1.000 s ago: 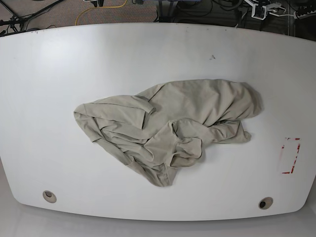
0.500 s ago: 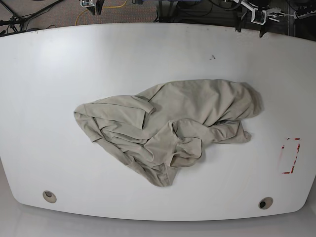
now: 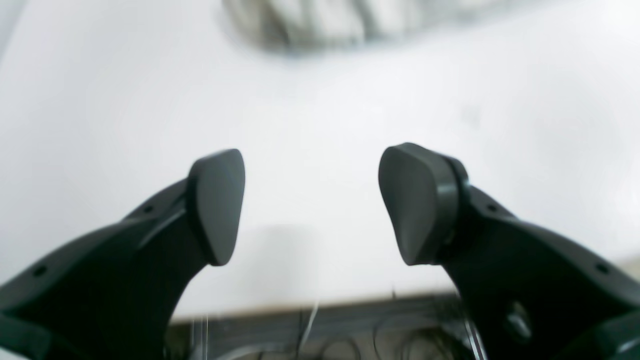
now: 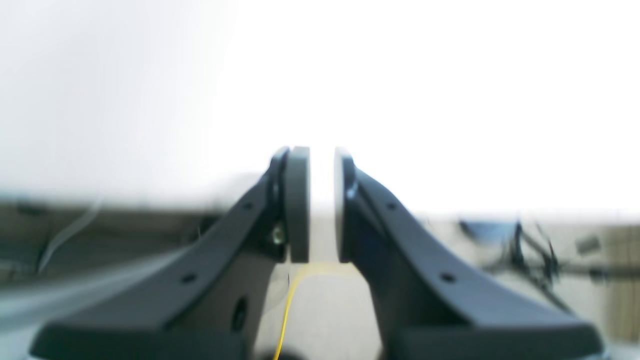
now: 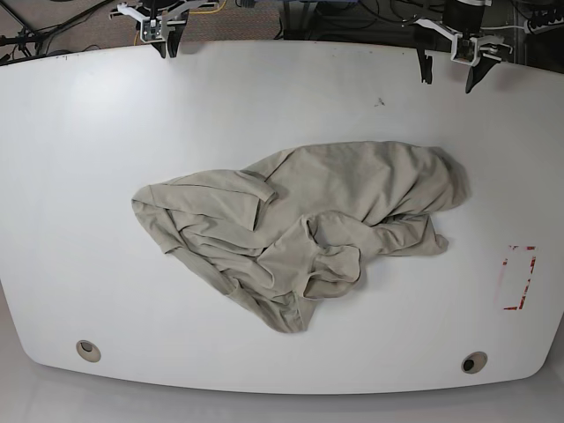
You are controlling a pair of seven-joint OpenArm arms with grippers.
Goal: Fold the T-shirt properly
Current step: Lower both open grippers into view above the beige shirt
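The T-shirt [image 5: 300,225] lies in a crumpled heap in the middle of the frame on the white surface [image 5: 88,132], bunched and twisted, so it looks like no folding has been done yet. Both arms hang at the top edge of the frame, well apart from the cloth. The left gripper [image 5: 447,72] at the upper right has its jaws wide apart, probably to be ready to pinch an edge of the shirt. The right gripper [image 5: 167,44] at the upper left has its jaws almost together with only a thin gap, holding nothing
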